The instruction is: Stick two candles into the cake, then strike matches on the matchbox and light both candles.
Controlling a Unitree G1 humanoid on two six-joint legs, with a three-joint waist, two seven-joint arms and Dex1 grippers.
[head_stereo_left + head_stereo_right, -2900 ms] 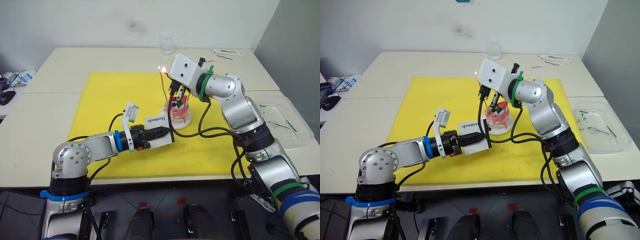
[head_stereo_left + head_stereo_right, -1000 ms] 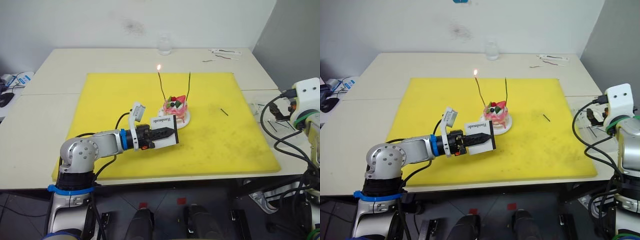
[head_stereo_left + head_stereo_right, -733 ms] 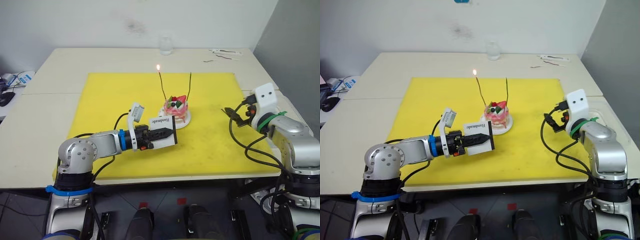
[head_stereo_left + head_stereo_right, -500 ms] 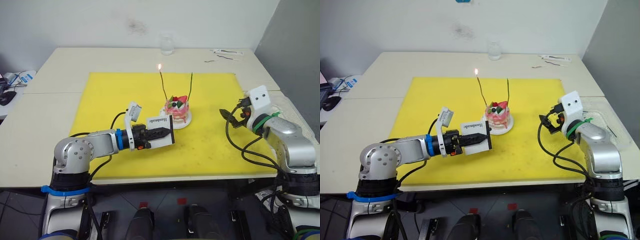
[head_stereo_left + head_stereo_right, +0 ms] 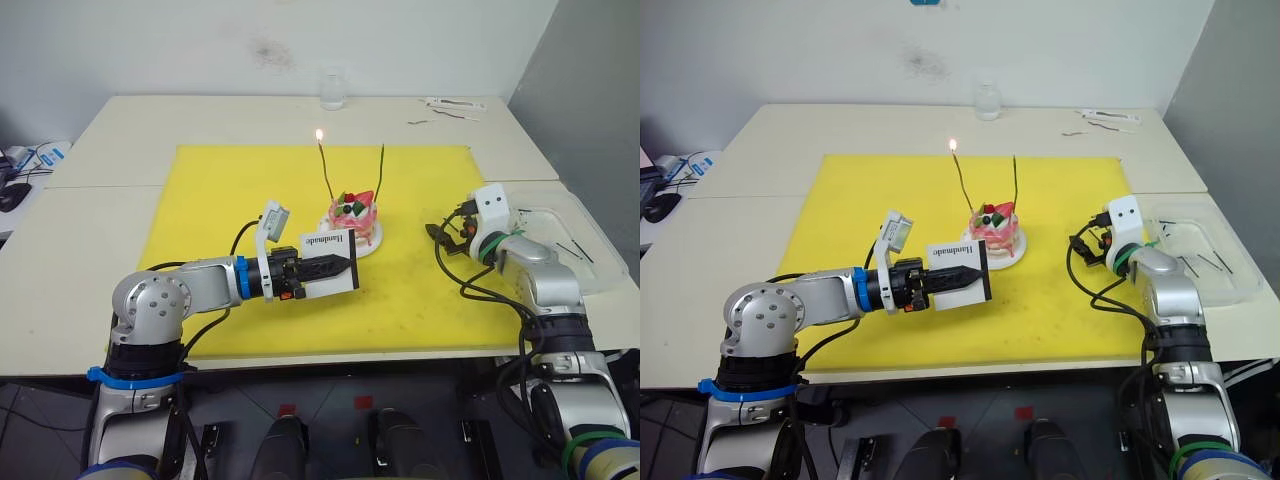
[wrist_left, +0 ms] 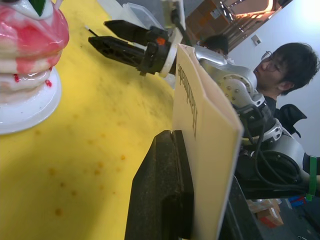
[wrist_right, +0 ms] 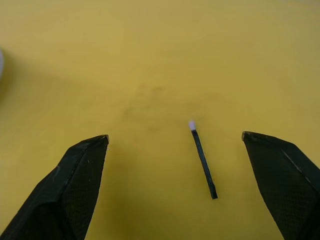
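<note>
Right wrist view: right gripper [image 7: 175, 150] spread wide, a match [image 7: 203, 160] flat on the yellow mat [image 7: 160, 50] between its fingers, pale tip pointing away. Left gripper [image 5: 335, 268] clamps the matchbox [image 5: 328, 260] upright beside the cake [image 5: 352, 218].

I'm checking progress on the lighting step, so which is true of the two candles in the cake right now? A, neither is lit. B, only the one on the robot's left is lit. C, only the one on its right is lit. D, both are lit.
B: the left candle carries a flame at its tip, while the right candle shows none.
</note>
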